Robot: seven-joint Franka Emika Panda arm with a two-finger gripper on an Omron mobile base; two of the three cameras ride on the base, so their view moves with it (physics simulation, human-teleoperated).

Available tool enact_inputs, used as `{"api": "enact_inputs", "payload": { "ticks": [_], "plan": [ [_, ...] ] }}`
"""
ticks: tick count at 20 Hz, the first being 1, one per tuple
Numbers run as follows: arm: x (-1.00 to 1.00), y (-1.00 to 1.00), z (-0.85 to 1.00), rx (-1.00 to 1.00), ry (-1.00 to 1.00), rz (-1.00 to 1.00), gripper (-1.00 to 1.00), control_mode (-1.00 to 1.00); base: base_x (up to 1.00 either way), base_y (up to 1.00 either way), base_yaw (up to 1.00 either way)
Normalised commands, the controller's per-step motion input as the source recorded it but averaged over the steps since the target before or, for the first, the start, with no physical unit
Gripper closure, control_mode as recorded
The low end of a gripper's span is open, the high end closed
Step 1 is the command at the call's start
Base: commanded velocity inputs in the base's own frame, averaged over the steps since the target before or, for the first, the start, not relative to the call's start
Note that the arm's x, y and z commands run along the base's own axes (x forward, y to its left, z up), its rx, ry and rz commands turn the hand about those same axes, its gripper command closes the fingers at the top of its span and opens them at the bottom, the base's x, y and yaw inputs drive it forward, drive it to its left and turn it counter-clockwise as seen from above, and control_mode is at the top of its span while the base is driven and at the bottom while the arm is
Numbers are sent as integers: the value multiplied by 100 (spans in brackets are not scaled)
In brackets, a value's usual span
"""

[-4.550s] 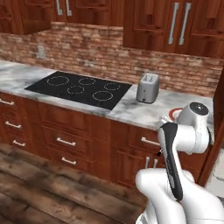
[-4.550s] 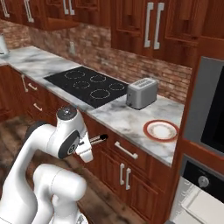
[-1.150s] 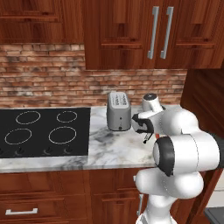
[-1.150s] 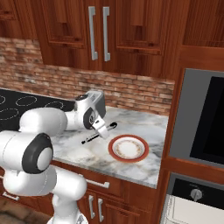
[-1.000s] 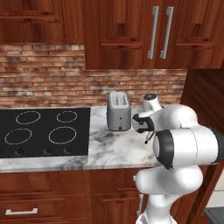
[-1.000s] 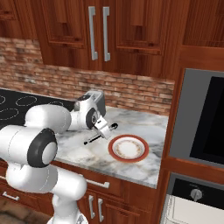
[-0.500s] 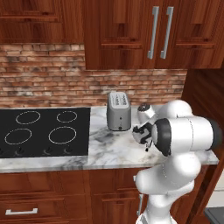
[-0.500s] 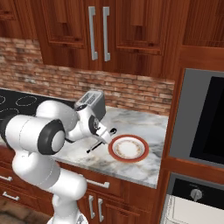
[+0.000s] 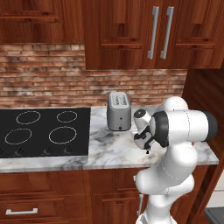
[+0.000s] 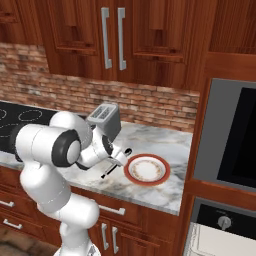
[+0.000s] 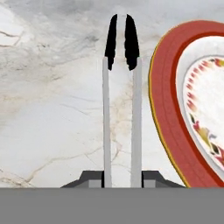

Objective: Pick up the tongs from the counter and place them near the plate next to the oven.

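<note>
Just beside the plate (image 10: 147, 170), gripper (image 11: 120, 180) holds tongs (image 11: 120, 105).

Brick backsplash (image 9: 52, 83), reddish wood cabinets (image 10: 150, 30)

Marble counter (image 10: 165, 192): plate (image 10: 147, 169), toaster (image 10: 104, 121), cooktop (image 9: 39, 132).

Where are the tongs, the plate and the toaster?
tongs (image 11: 136, 127): hand view, right silver arm.
plate (image 10: 147, 169): right base view, pale centre.
toaster (image 9: 118, 117): left base view, front face.
</note>
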Motion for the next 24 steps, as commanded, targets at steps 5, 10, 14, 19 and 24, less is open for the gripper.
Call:
{"api": "enact_inputs", "payload": {
  "ticks": [5,10,14,19,24],
  "plan": [
    [36,0,-14,-7,1,5,100,-100,0,0,0],
    [37,-1,-20,-1,0,5,100,-100,0,0,0],
    [41,-19,-32,0,0,4,100,-100,0,0,0],
    [32,-30,-43,0,0,3,100,-100,0,0,0],
    [12,-26,-55,0,0,2,-100,-100,0,0,0]
  ]
}}
